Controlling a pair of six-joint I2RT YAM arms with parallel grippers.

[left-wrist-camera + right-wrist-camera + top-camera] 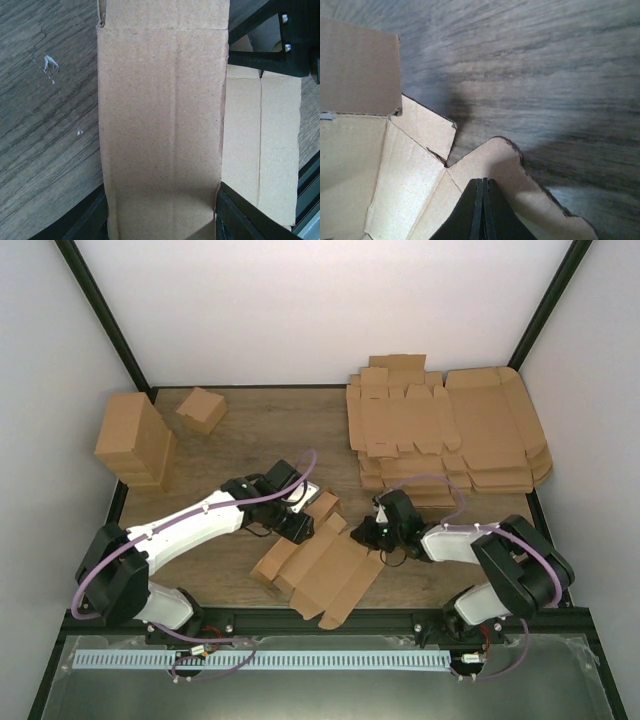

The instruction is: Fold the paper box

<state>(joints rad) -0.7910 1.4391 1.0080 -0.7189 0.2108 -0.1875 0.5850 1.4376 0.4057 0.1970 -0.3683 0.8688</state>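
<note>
While left gripper (162,216) straddles one paper box (325,570) panel across its width, right gripper (482,184) sits fully closed over a flap (520,172).

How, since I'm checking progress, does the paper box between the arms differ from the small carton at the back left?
The paper box lies spread out, flaps open; the small carton is closed up. The left claw straddles the paper box's panel and the right claw is shut at its tab; the small carton sits untouched. Both are plain brown cardboard.
</note>
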